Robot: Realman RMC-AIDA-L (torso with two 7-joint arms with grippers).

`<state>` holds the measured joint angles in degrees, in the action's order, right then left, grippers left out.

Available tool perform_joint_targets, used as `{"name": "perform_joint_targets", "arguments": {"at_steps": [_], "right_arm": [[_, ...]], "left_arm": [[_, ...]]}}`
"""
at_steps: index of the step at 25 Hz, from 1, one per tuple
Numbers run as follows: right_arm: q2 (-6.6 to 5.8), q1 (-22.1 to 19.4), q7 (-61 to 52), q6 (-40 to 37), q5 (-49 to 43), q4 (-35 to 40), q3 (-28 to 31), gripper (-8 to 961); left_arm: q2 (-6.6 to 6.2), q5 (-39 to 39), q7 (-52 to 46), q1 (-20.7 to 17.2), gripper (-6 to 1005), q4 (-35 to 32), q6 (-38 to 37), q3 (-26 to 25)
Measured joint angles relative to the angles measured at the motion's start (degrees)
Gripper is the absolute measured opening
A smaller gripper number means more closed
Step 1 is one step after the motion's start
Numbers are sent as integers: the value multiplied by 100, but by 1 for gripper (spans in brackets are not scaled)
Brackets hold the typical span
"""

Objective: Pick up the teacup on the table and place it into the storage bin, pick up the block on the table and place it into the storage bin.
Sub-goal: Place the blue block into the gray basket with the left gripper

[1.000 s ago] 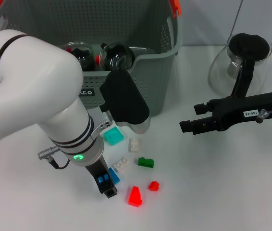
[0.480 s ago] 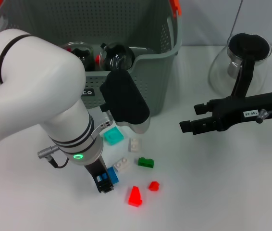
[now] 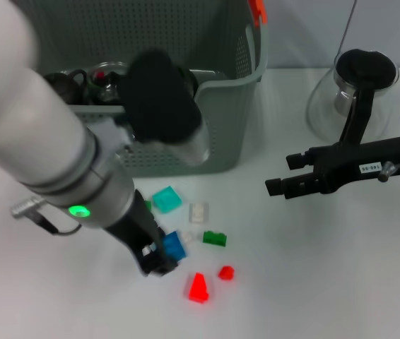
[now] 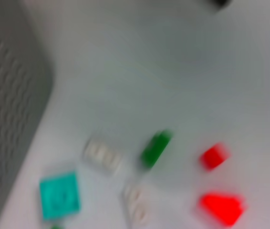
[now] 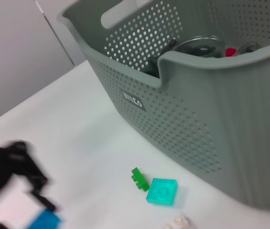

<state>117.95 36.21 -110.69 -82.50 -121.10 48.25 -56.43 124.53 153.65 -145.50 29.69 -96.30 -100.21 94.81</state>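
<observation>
The white bench (image 3: pixel 306 282) carries everything; on its far side stands the storage bin (image 3: pixel 225 106), a large grey-green perforated basket with an orange clip at its rim, and dark glassware lies inside it; to the right of the bin, well apart, stands a glass teapot (image 3: pixel 348 92) with a black handle; no teacup can be told on the bench, and what lies inside the bin is too dark to name

The left arm fills the left of the head view, and the left gripper (image 3: pixel 159 260) is low over the bench in front of the bin; its jaws are closed on a blue block (image 3: pixel 174 246), which sits between them just above the other pieces; the right gripper (image 3: pixel 276 186) is held out over the bench on the right, near the teapot, and its black jaws are parted with nothing between them

Loose blocks lie on the bench in front of the bin: a teal flat block (image 3: pixel 166 199) nearest to the bin, a white block (image 3: pixel 198 211) beside it, a green block (image 3: pixel 215 238) a little nearer, a large red block (image 3: pixel 198 287) and a small red block (image 3: pixel 226 272) closest to the robot; a second small green block (image 5: pixel 138 177) shows in the right wrist view just beside the teal one
</observation>
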Motion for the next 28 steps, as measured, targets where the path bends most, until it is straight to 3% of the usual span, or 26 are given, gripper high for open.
{"name": "perform_joint_targets", "arguments": {"at_steps": [4,8,11,14,20,24,28], "right_arm": [[2,-2,5,5,0,0,-2,927],[39,-1,45,27,0,-8,-22,927],[52,6,52,-5,-1,-9,-37,927],[64,11,56,-14,-1,-6,-44,927],[71,37,71,-18,-1,-3,-44,928],[71,44,79,-25,0,0,-47,928],[70,44,88,-28,0,0,-50,928]], "left_arm": [[-27,-1230,150,56,442,-1442,-752,-1187],[-34,-1487,553,523,463,-1520,-196,-2288],[-139,-1383,719,985,479,-670,724,-2848],[-418,-1057,694,1545,495,752,1756,-3095],[-602,-472,603,2073,527,2720,3181,-3324],[-644,-356,599,2125,548,3140,3596,-3394],[-637,-401,600,2037,569,2799,3304,-3466]]}}
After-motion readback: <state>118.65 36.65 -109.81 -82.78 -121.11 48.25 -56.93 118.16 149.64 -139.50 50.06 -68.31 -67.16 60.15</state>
